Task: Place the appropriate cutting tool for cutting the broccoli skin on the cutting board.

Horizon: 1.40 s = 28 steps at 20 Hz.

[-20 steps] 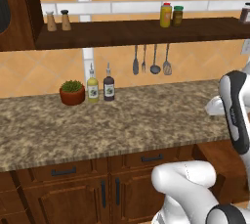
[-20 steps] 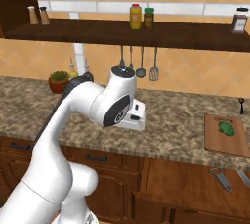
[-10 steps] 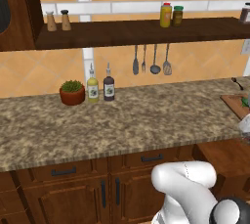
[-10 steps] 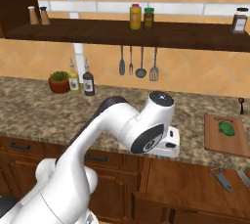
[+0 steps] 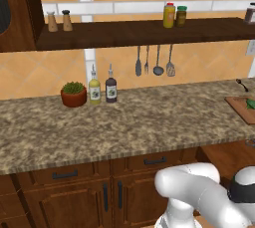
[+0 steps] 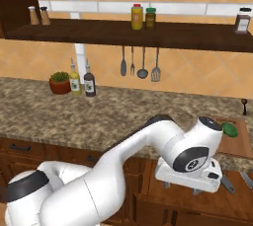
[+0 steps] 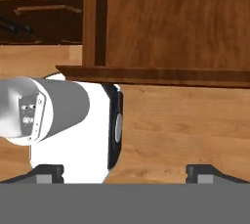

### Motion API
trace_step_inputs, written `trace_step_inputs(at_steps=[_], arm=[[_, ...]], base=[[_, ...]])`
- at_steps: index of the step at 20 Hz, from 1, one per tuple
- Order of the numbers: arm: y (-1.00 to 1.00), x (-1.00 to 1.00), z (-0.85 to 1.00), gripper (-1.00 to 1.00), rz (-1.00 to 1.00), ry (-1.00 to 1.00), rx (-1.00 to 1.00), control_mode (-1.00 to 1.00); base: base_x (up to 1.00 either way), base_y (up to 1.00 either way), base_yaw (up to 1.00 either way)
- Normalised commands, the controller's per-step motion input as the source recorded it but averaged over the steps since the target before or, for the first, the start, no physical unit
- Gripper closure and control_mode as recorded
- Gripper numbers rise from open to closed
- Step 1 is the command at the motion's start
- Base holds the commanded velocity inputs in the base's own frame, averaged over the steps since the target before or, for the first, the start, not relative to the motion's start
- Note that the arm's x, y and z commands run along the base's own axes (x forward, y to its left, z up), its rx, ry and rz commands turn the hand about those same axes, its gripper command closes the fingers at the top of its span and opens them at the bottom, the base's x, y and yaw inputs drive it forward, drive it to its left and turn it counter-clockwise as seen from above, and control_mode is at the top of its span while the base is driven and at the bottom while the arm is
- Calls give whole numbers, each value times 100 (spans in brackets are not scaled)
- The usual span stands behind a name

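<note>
The reddish-brown cutting board (image 6: 239, 143) lies on the counter at the far right, with the small green broccoli (image 6: 229, 129) on its far part. Both also sit at the right edge of the left base view: cutting board (image 5: 240, 108), broccoli (image 5: 250, 103). My white hand (image 6: 188, 174) hangs below the counter edge, just left of the board and in front of the cabinets. Two grey utensils (image 6: 228, 184) lie low at the right beside it, too small to tell apart. In the hand view my gripper (image 7: 127, 173) is open, its tips wide apart, nothing between them.
A potted plant (image 6: 60, 83) and two bottles (image 6: 89, 82) stand at the back left of the granite counter (image 6: 99, 119). Utensils hang on the wall (image 6: 142, 62) under a dark shelf (image 6: 148, 32) with jars. The hand view looks at wooden floor (image 7: 185, 125) and a cabinet (image 7: 171, 22).
The arm has swung right and down, from in front of the counter's middle to below its edge beside the board. In the left base view the board has come into sight.
</note>
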Motion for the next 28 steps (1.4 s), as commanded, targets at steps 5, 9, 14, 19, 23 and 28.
trace_step_inputs(at_steps=[5,9,14,19,23,28], arm=[[-89,12,-40,-100,2,0,0,-100],[-74,47,-27,-100,4,6,0,-100],[-55,55,-53,-100,0,5,0,-100],[-47,65,-69,-100,0,5,0,-100],[-38,54,-79,-100,0,2,0,-100],[-29,32,-80,-100,0,2,0,-100]], base=[[0,0,0],[0,0,0],[0,0,0],[0,0,0],[0,0,0],[0,0,0]])
